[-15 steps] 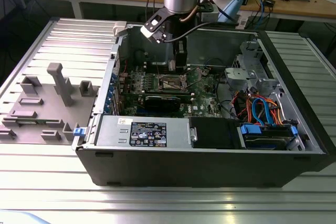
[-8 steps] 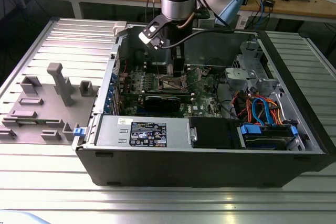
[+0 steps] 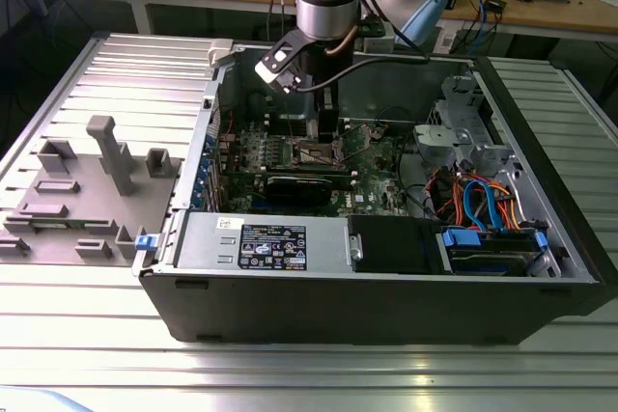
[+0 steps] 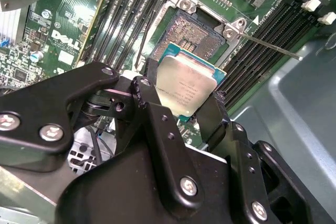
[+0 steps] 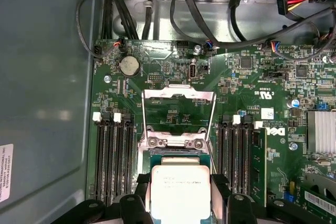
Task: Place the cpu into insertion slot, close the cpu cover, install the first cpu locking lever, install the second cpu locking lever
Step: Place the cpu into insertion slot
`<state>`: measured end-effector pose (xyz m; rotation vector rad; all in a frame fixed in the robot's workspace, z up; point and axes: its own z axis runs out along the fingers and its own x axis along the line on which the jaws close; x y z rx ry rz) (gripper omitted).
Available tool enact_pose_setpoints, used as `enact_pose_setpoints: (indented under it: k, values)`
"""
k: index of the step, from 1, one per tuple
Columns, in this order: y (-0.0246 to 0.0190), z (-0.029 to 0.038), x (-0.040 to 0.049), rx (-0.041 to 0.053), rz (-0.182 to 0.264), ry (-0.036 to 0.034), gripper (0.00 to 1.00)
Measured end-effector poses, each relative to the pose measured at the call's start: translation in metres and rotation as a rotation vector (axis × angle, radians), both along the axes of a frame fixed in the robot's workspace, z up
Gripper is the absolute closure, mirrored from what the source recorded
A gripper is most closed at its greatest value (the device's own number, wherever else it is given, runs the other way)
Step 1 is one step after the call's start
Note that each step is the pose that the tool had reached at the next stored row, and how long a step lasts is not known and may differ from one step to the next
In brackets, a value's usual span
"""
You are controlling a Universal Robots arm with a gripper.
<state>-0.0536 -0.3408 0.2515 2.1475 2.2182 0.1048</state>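
Inside the computer case (image 3: 386,301), near the uncovered insertion slot (image 4: 197,32), the pincer (image 4: 182,92) clamps the cpu (image 5: 180,187)

Bright, even light from above, streaky glare on the near metal table (image 3: 290,373), dimmer shadow inside the computer case (image 3: 367,306), pale sheen on the chip (image 4: 185,88), soft reflection on the grey case wall (image 5: 47,114)

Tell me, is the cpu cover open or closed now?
Open. The cpu cover is swung back from the insertion slot, whose contacts lie bare in the second wrist view.
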Motion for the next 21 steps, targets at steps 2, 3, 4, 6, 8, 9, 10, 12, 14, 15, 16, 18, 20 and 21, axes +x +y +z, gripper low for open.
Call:
enact_pose_setpoints:
  k: [2,3,4,6,8,9,10,12,14,15,16,18,20,21]
  values:
    - [0.0,-0.0007,0.0,0.0,0.0,0.0,0.46]
    - [0.0,-0.0014,0.0,0.0,0.0,0.0,0.46]
    - [0.0,-0.0014,0.0,0.0,0.0,0.0,0.46]
    - [0.0,-0.0014,0.0,0.0,0.0,0.0,0.46]
    - [0.0,-0.0014,0.0,0.0,0.0,0.0,0.46]
    - [0.0,-0.0014,0.0,0.0,0.0,0.0,0.46]
    - [0.0,-0.0015,0.0,0.0,0.0,0.0,0.46]
    - [0.0,-0.0016,0.0,0.0001,0.0,-0.0001,0.46]
    - [0.0004,-0.0024,0.0,0.0003,0.0,-0.0002,0.46]
    - [0.0014,-0.0033,-0.0001,0.0,0.0,-0.0001,0.46]
    - [0.0019,-0.0045,-0.0001,0.0001,-0.001,-0.0001,0.46]
    - [0.0023,-0.0085,-0.0004,0.0,-0.001,0.0,0.46]
    - [0.0023,-0.0136,-0.0013,0.0,-0.003,-0.0001,0.46]
    - [0.0023,-0.0156,-0.0017,0.0,-0.004,0.0,0.46]
